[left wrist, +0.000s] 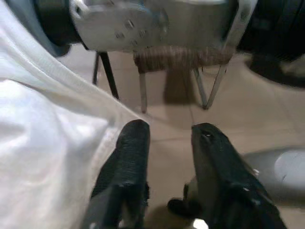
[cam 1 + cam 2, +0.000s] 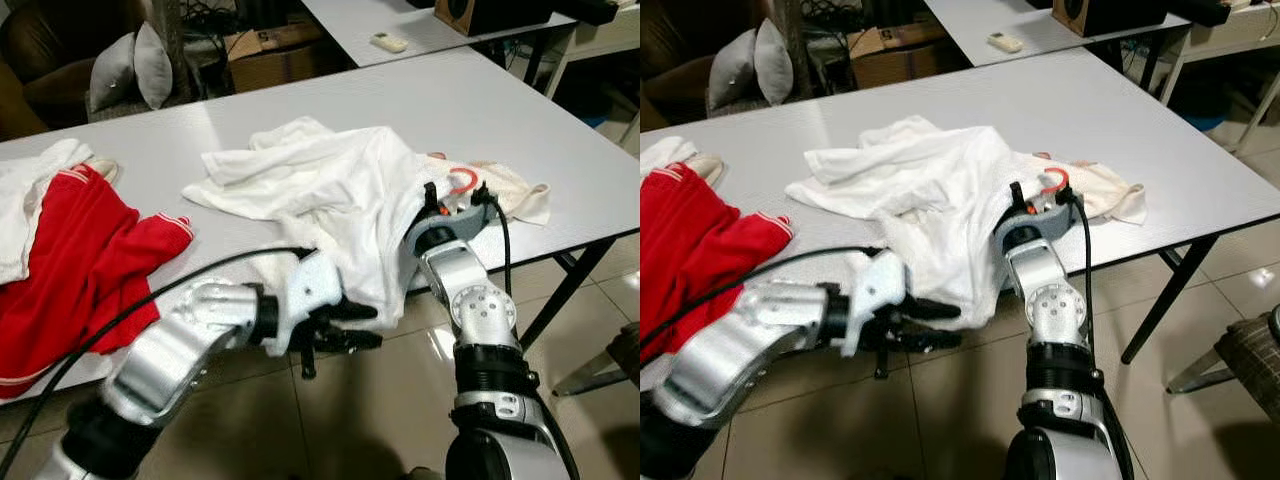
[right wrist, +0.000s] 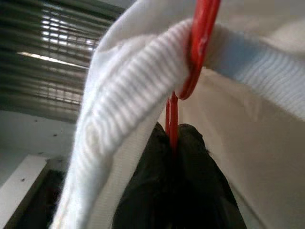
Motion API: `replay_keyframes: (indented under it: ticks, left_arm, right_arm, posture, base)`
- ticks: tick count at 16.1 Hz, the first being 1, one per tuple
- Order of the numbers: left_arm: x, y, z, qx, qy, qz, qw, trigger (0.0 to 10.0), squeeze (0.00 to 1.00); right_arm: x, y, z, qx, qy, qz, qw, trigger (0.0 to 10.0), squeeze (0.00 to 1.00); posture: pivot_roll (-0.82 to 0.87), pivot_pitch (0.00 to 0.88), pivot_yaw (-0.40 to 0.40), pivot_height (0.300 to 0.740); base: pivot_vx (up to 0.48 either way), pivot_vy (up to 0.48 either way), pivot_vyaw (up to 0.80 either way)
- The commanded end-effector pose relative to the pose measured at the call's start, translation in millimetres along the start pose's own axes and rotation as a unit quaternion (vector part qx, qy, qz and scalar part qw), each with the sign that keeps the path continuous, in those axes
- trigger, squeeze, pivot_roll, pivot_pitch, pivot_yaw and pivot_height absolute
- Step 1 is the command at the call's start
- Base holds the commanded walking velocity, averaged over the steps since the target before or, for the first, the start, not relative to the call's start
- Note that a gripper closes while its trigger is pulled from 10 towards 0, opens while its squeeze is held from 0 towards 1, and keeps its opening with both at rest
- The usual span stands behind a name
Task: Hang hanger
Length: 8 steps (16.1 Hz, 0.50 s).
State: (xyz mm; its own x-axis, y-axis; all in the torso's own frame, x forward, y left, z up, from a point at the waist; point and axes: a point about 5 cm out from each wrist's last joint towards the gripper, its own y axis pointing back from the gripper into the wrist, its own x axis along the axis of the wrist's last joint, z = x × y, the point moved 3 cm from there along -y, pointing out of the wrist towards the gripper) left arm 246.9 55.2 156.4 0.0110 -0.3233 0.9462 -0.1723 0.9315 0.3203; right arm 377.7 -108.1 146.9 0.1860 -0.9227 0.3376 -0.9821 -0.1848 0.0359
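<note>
Right wrist view: right gripper [image 3: 172, 143] pinched on thin red plastic hanger [image 3: 198, 52], threaded through white ribbed collar [image 3: 138, 81] for dressing | hanger directly above fingertips, centre-right of head views | left gripper [image 1: 167, 143] parted, empty, beside white cotton shirt [image 2: 330, 190] hem, lower centre | grey table [image 2: 480, 110]
</note>
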Motion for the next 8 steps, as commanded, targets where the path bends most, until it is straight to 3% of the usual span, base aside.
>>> replay_keyframes:
  ticks: [1,3,5,7,8]
  left_arm:
    - [7.4,9.3,-3.8,0.019,0.011,0.019,1.0,10.0,1.0]
    - [8.9,24.2,-6.7,0.044,0.036,0.045,0.997,10.0,1.0]
    - [-2.7,49.4,-16.3,0.145,0.094,0.073,0.982,10.0,1.0]
    - [-12.8,79.4,-40.5,0.271,0.118,0.07,0.953,10.0,1.0]
    - [-14.4,87.6,-48.4,0.303,0.135,0.081,0.94,10.0,1.0]
  right_arm:
    - [-11.8,-3.2,-21.4,0.029,0.009,-0.013,0.999,10.0,0.0]
    - [-12.2,-2.3,-34.0,0.052,0.072,-0.017,0.996,10.0,0.0]
    - [1.5,8.9,-47.6,0.097,0.104,0.004,0.99,10.0,0.0]
    - [9.0,26.9,-69.9,0.151,0.151,-0.001,0.977,10.0,0.0]
    - [10.6,32.6,-74.5,0.163,0.162,-0.003,0.973,10.0,0.0]
  posture:
    - [-0.01,0.044,0.099,0.74]
    - [-0.02,0.045,0.113,0.74]
    - [-0.02,0.034,0.122,0.74]
    - [0.0,0.038,0.103,0.74]
    - [0.0,0.038,0.103,0.74]
  base:
    - [0.0,0.0,0.0]
    - [0.0,0.0,0.0]
    - [0.0,0.0,0.0]
    - [0.0,0.0,0.8]
    - [0.0,0.0,0.8]
